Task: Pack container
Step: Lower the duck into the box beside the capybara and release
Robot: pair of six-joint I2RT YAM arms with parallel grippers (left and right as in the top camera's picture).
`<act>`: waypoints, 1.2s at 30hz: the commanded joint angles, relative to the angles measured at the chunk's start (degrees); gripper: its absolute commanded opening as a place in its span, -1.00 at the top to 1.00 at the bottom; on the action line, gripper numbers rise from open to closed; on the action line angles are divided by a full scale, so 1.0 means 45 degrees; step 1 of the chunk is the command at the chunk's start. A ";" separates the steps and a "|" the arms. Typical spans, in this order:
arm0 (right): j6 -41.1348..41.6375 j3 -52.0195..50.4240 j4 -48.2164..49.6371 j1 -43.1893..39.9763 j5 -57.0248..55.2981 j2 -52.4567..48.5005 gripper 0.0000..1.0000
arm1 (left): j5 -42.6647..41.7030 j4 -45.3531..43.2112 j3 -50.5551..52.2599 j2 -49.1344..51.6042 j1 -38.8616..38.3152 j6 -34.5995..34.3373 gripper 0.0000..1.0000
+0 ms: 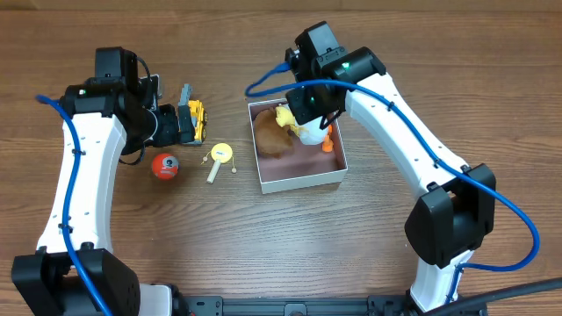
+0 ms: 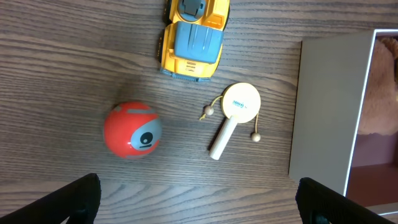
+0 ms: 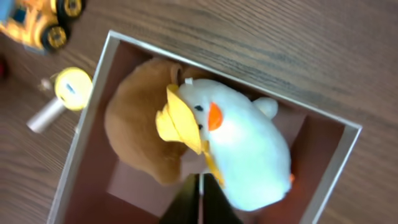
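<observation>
The container (image 1: 303,182) is a shallow white-walled box with a pink bottom, right of the table's middle. A brown plush (image 1: 270,139) and a white duck plush with a yellow hat (image 1: 303,130) lie inside it. My right gripper (image 1: 305,114) hangs over the box's far part. In the right wrist view its fingers (image 3: 200,200) are shut just above the duck (image 3: 249,149) and the brown plush (image 3: 137,134), inside the box (image 3: 233,79). My left gripper (image 1: 183,118) is wide open (image 2: 199,208) and empty above the toys left of the box (image 2: 323,106).
A yellow and blue toy truck (image 1: 197,118) (image 2: 193,37), a red ball with an eye (image 1: 164,166) (image 2: 132,129) and a small yellow rattle drum on a stick (image 1: 218,159) (image 2: 235,115) lie on the wooden table left of the container.
</observation>
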State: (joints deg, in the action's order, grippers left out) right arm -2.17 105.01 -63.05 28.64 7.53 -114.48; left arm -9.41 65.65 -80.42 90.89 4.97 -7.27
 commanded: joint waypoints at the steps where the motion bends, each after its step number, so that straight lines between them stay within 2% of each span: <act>1: 0.1797 0.0238 0.0413 0.0160 0.0345 -0.0175 0.92 | -0.0107 0.0019 -0.0287 0.0049 0.0058 0.0194 -1.00; 13: 0.2390 0.0238 0.1093 0.0141 0.0355 -0.3283 0.92 | -0.0107 0.0019 -0.0287 0.0049 0.0058 0.0194 -1.00; 17: 0.2492 0.0238 0.1161 0.0146 0.0350 -0.3677 0.92 | -0.0107 0.0019 -0.0287 0.0049 0.0058 0.0194 -1.00; 20: 0.2637 0.0277 0.1438 0.0141 0.0316 -0.3628 0.92 | -0.0107 0.0019 -0.0287 0.0049 0.0058 0.0194 -1.00; 22: 0.3832 0.0277 0.1530 -0.0049 0.0155 -0.3589 0.92 | -0.0107 0.0019 -0.0287 0.0049 0.0058 0.0194 -1.00; 25: 0.4158 0.0282 0.1399 -0.0214 0.0267 -0.3347 0.92 | -0.0107 0.0019 -0.0287 0.0049 0.0058 0.0194 -1.00; 31: 0.4177 0.0282 0.1409 -0.0083 0.0253 -0.0952 0.92 | -0.0107 0.0019 -0.0287 0.0049 0.0058 0.0194 -1.00; 32: 0.4347 0.0282 0.1365 -0.0058 0.0248 -0.0515 0.85 | -0.0107 0.0019 -0.0287 0.0049 0.0058 0.0194 -1.00; 34: 0.4551 0.0277 0.1200 -0.0058 0.0248 0.0301 0.57 | -0.0107 0.0019 -0.0287 0.0049 0.0058 0.0194 -1.00; 36: 0.4551 0.0277 0.1005 -0.0058 0.0243 0.0695 0.41 | -0.0107 0.0019 -0.0287 0.0049 0.0058 0.0194 -1.00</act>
State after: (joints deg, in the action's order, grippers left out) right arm 17.10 105.10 -57.87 28.38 9.02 -116.49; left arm -9.41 65.63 -80.42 90.89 4.97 -7.27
